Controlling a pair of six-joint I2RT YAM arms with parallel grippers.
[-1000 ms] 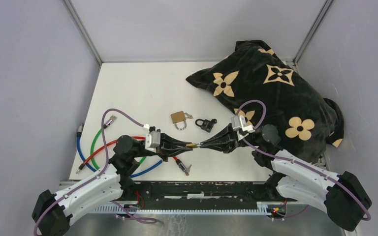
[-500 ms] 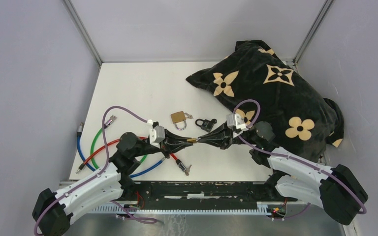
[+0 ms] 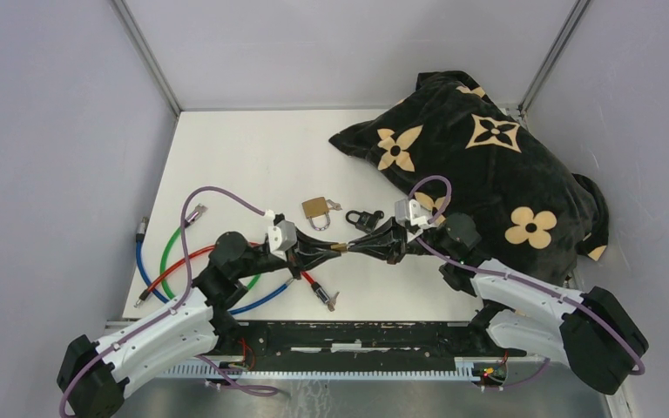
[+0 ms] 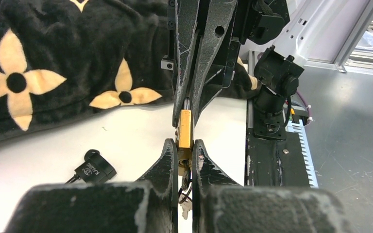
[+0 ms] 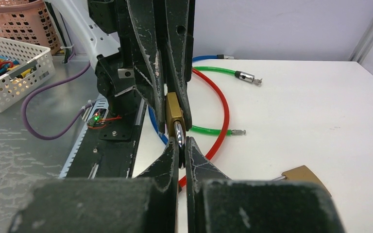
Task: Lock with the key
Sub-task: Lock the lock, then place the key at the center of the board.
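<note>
A small brass padlock [image 3: 341, 247] hangs in the air between my two grippers, above the white table. The left gripper [image 4: 184, 145] is shut on its brass body [image 4: 185, 133]. Below the body, a key ring and a silver key [image 4: 186, 206] hang between the left fingers. From the opposite side the right gripper [image 5: 180, 141] is shut on the padlock's silver shackle [image 5: 178, 131]. In the top view the left gripper [image 3: 333, 248] and the right gripper [image 3: 354, 247] meet tip to tip.
A second brass padlock [image 3: 316, 209] and a black padlock [image 3: 364, 219] lie just beyond the grippers. Red, green and blue cables [image 3: 174, 261] lie at the left under the left arm. A black flowered cushion [image 3: 488, 165] fills the far right. A basket [image 5: 9, 73] stands off the table.
Both grippers, still joined on the padlock, have shifted slightly away from the arm bases, and both wrists have rolled. Neither grip has changed.
</note>
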